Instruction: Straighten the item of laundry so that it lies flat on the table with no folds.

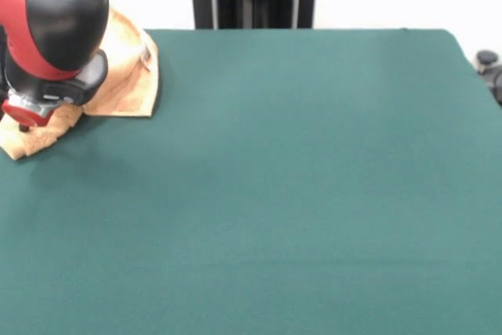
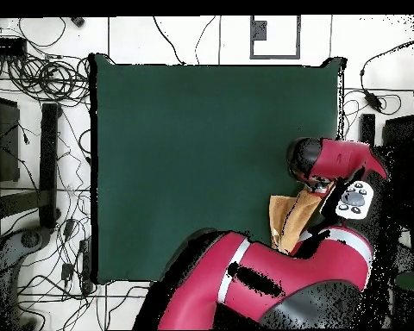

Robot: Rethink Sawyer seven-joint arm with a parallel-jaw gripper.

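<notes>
The item of laundry (image 1: 125, 68) is a tan towel lying bunched and folded at the far left corner of the green table (image 1: 298, 194). A small pale tag shows on its upper right edge. The red and black arm hangs over it and hides much of the cloth. My gripper (image 1: 25, 115) is down at the towel's left part, against the fabric. In the overhead view the towel (image 2: 286, 222) sits near the table's (image 2: 185, 155) lower right edge, partly under the arm, with the gripper (image 2: 319, 184) just above it.
The towel lies close to the table's edge and corner. A black object (image 1: 489, 68) stands off the table at the right. Cables (image 2: 47, 79) and dark stands lie on the floor beside the table in the overhead view.
</notes>
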